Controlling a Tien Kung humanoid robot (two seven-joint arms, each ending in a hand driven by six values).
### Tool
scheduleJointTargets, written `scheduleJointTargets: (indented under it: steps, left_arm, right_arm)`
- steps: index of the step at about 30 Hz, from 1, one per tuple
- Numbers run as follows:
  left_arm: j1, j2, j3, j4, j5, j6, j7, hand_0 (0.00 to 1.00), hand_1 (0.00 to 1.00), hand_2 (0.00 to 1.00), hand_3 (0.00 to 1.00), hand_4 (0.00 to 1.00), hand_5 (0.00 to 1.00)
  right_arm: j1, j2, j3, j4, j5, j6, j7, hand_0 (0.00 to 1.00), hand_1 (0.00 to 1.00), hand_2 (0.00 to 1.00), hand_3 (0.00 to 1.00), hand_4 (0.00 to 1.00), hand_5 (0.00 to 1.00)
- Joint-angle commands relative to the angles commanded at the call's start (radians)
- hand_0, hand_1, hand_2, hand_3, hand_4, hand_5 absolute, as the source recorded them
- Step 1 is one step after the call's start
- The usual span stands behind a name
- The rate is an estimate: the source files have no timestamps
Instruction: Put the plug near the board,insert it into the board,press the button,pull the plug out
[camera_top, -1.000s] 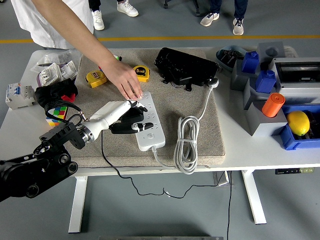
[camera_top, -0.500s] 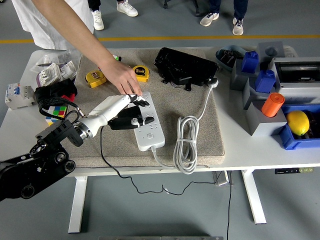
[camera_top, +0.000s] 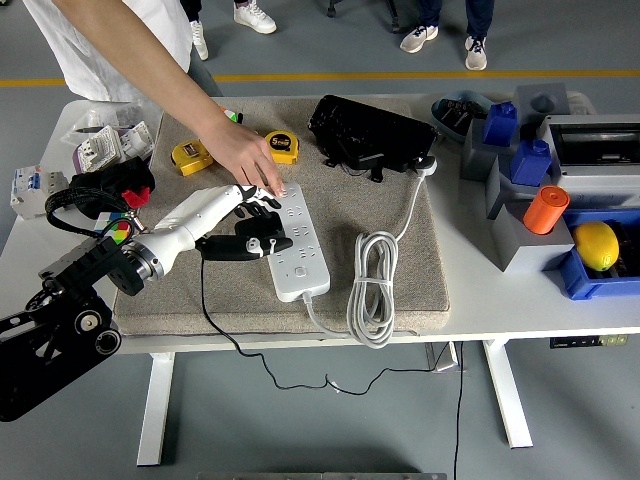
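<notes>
Power strip (camera_top: 296, 252): white, on the mat, long axis running near-to-far.
Person's hand (camera_top: 247, 160): pressing the strip's far end.
Left hand (camera_top: 243, 232): clamped on the plug.
Plug (camera_top: 240, 246): black, just left of the strip, at its edge.

1. The board (camera_top: 296, 252) looks smooth, glossy white plastic.
2. The mat (camera_top: 400, 270) beneath it is rough, matt beige cloth.
3. The left robot hand (camera_top: 235, 215) has a glossy white shell.
4. The table (camera_top: 480, 290) is smooth, matt white.
</notes>
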Motion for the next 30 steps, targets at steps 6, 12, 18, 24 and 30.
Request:
scheduleJointTargets:
  steps: [6, 12, 18, 24, 30]
  left_arm:
    - [0.012, 0.012, -0.049, -0.078, -0.031, -0.163, 0.170, 0.082, 0.163, 0.275, 0.906, 0.607, 0.002]
    - [-0.013, 0.000, -0.039, -0.088, -0.064, -0.288, 0.306, 0.053, 0.122, 0.232, 0.930, 0.609, 0.002]
    - [-0.041, -0.014, -0.001, -0.092, -0.080, -0.335, 0.336, 0.048, 0.127, 0.227, 0.957, 0.591, 0.002]
    - [-0.075, -0.015, 0.042, -0.091, -0.094, -0.353, 0.322, 0.044, 0.127, 0.227, 0.951, 0.595, 0.002]
    - [-0.117, -0.035, 0.103, -0.042, -0.092, -0.341, 0.293, 0.043, 0.127, 0.227, 0.940, 0.595, 0.002]
  right_arm:
    - [0.000, 0.000, 0.002, -0.001, -0.001, 0.000, 0.000, 0.696, 0.699, 0.675, 0.574, 0.998, 0.516]
    - [0.000, -0.002, 0.000, 0.000, -0.001, 0.000, 0.000, 0.696, 0.699, 0.675, 0.574, 0.998, 0.516]
    - [0.001, -0.002, -0.004, 0.000, 0.001, 0.001, 0.000, 0.696, 0.698, 0.675, 0.573, 0.998, 0.516]
    - [0.003, -0.006, -0.010, 0.000, 0.002, 0.001, 0.000, 0.696, 0.698, 0.675, 0.574, 0.998, 0.516]
    - [0.008, -0.010, -0.015, 0.002, 0.003, 0.001, 0.000, 0.697, 0.698, 0.675, 0.574, 0.998, 0.516]
